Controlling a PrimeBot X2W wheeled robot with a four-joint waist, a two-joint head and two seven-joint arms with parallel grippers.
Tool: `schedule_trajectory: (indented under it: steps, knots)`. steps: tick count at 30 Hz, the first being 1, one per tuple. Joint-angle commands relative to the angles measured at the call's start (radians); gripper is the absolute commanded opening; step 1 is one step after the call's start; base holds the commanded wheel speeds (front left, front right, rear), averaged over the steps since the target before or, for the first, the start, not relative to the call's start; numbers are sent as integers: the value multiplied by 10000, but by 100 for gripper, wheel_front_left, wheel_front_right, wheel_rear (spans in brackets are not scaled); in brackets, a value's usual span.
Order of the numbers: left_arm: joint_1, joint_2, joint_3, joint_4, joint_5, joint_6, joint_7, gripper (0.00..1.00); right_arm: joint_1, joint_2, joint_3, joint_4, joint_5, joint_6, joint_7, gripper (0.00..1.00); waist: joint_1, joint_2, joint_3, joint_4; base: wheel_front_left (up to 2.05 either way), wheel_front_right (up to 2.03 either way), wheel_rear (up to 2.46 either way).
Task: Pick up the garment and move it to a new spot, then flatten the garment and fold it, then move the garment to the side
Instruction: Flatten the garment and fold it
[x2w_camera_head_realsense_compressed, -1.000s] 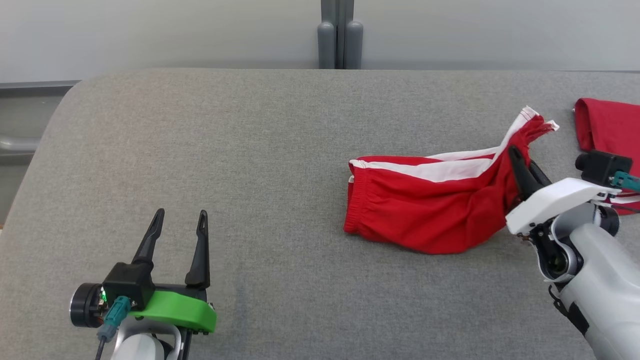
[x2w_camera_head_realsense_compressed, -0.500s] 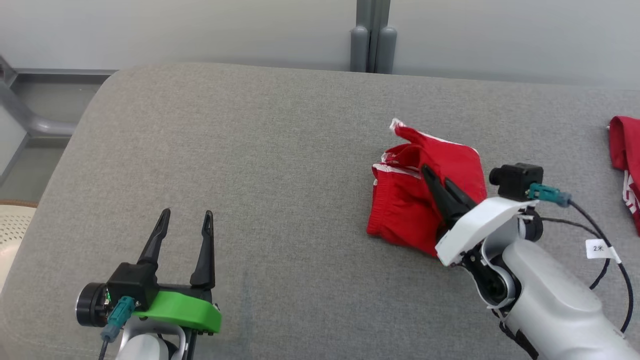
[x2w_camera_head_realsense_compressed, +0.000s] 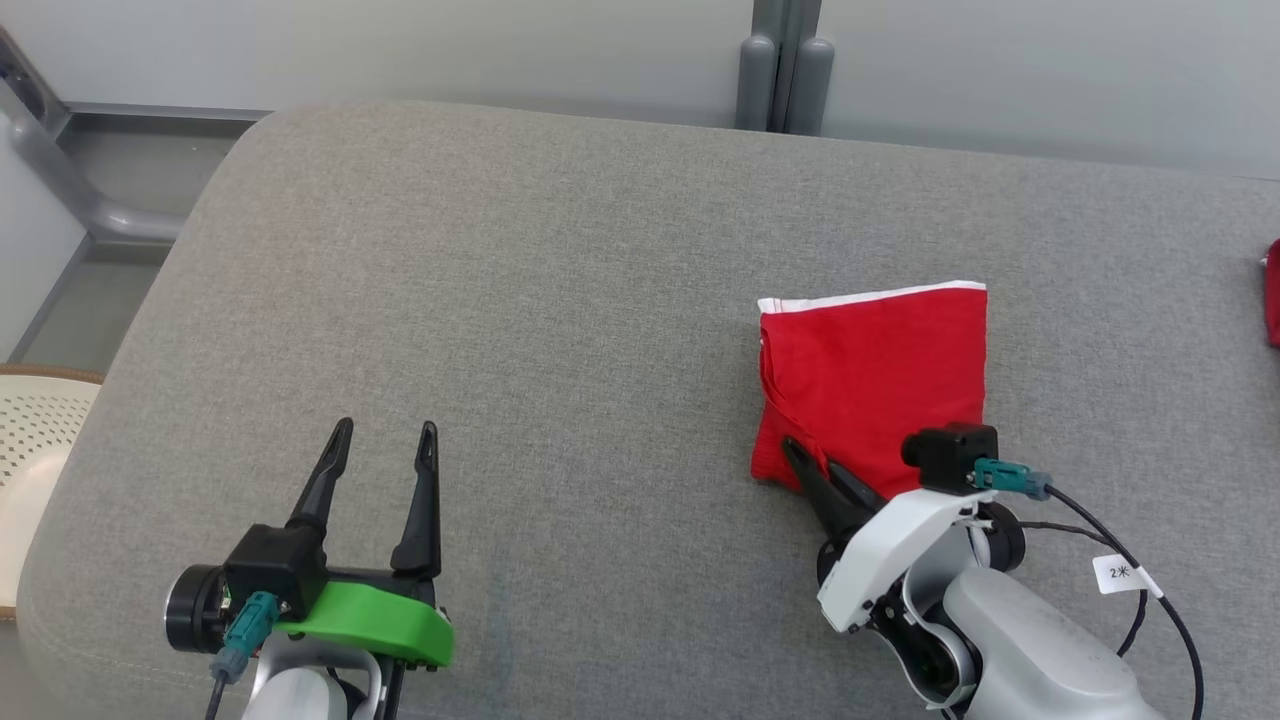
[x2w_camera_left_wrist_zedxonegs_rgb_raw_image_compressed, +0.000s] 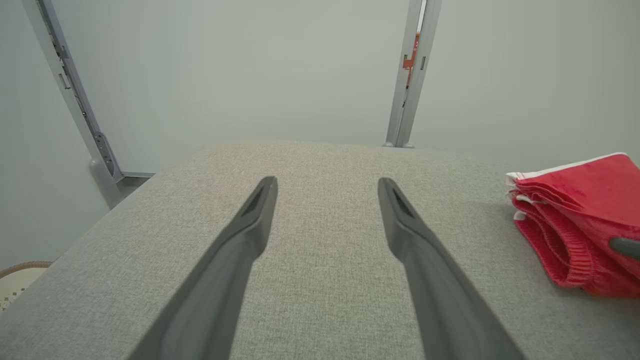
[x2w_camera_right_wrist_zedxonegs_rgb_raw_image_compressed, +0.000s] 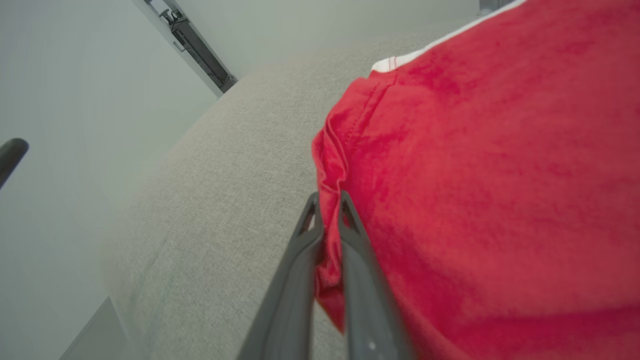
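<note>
Folded red garment (x2w_camera_head_realsense_compressed: 880, 370) lying at 3 o'clock on grey worktop (x2w_camera_head_realsense_compressed: 500, 300), right gripper (x2w_camera_head_realsense_compressed: 810, 458) fingers clenching its 7 o'clock corner, left gripper (x2w_camera_head_realsense_compressed: 386, 428) hovering at 7 o'clock, fingers released.

Right pincer (x2w_camera_right_wrist_zedxonegs_rgb_raw_image_compressed: 327, 206) clamped on folded edge of red garment (x2w_camera_right_wrist_zedxonegs_rgb_raw_image_compressed: 475, 175) — cloth bunched between dark fingers (x2w_camera_right_wrist_zedxonegs_rgb_raw_image_compressed: 300, 280). White trim (x2w_camera_right_wrist_zedxonegs_rgb_raw_image_compressed: 400, 61) along garment's far edge. Grey fabric surface (x2w_camera_right_wrist_zedxonegs_rgb_raw_image_compressed: 225, 190) beneath; metal frame post (x2w_camera_right_wrist_zedxonegs_rgb_raw_image_compressed: 195, 45) against pale wall (x2w_camera_right_wrist_zedxonegs_rgb_raw_image_compressed: 75, 75), upper left.

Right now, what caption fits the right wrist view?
The right tool, shut, pinches an edge of the red garment on the grey surface.
</note>
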Motion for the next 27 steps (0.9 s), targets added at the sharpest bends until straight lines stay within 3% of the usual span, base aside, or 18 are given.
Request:
schedule_trajectory:
  steps: [1,2,7,17,18,20,27]
  knots:
    - [-42,17,5,15,19,49,-26,100,96,-15,-9,33,71,-4,-156,46,0,0,-11,-30,0,0,0]
    - [-37,17,-3,20,25,57,-26,100,112,-26,6,55,67,-4,-207,100,0,0,-15,-43,0,0,0]
    - [-15,17,-7,43,49,55,-26,100,104,-254,-407,-129,-14,-4,-687,100,0,0,-50,-151,0,0,0]
    - [25,17,-37,-23,88,50,-26,100,238,-860,-2502,-410,-1180,-4,-890,100,0,0,-4,-247,0,0,0]
    - [3,17,-49,-32,85,47,-26,100,236,-878,-2694,-395,-1370,-4,-891,55,0,0,18,-238,0,0,0]
    - [-38,17,-83,-36,87,40,-26,100,178,-900,-2946,-267,-1807,-4,-893,0,0,0,60,-212,0,0,0]
    - [-266,17,-279,-19,69,6,-26,100,-344,-770,-3386,404,-3021,-4,-896,0,0,0,294,-11,0,0,0]
